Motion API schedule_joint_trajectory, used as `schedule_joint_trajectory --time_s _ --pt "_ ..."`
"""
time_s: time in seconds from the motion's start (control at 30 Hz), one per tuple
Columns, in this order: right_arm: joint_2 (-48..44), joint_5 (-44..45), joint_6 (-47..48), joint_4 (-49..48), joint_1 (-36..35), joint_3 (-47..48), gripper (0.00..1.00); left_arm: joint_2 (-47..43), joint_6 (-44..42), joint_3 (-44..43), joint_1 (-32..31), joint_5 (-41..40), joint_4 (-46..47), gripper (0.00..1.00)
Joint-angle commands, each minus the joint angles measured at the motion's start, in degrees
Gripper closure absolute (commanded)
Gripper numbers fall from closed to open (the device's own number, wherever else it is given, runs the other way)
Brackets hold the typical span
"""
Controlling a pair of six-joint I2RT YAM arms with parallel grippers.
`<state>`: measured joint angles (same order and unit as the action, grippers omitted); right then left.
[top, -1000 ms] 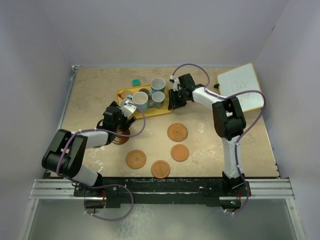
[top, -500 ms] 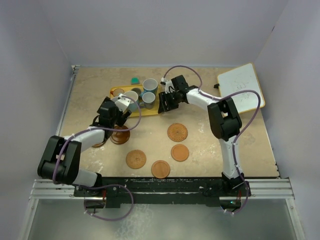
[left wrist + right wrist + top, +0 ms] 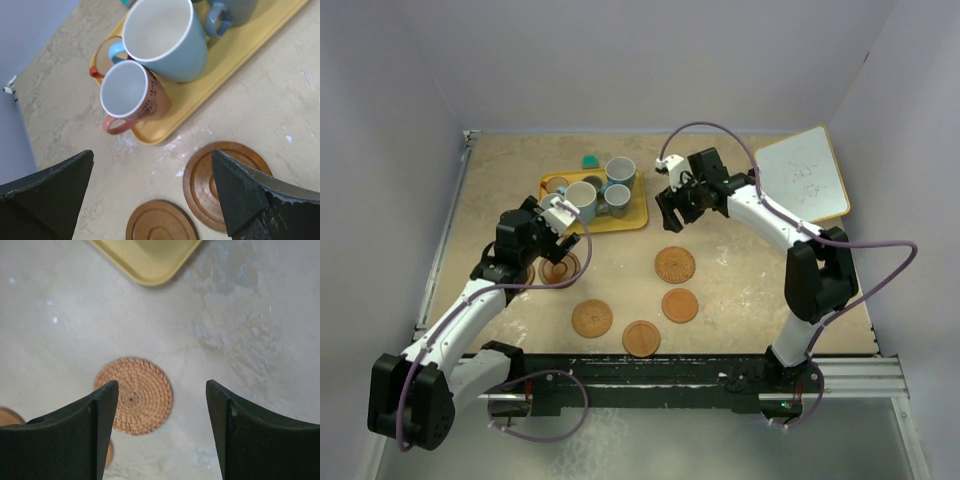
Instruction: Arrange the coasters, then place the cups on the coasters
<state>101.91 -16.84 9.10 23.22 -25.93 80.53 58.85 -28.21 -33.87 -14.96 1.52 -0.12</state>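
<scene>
Moved: right gripper [image 3: 161,385] withdrawn from tray [image 3: 632,212]; jaws apart, empty.
Left gripper [image 3: 152,155]: spread, empty.
Hidden: 2 coasters [image 3: 561,270] partly under it.

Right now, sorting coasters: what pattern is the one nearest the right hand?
The coaster is spiral-woven; right wrist view.

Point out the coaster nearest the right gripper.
The woven, spiral-patterned coaster, seen between the right gripper's open fingers. The other coasters lie farther off, toward the arm bases or by the left gripper.
</scene>
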Motion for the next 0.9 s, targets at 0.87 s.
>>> schedule_joint_trajectory --time_s 0.87 --pt "3.6 18.43 12.68 0.45 -6.39 -12.33 0.31 -6.23 3.29 -0.32 0.37 2.98 -8.75 0.03"
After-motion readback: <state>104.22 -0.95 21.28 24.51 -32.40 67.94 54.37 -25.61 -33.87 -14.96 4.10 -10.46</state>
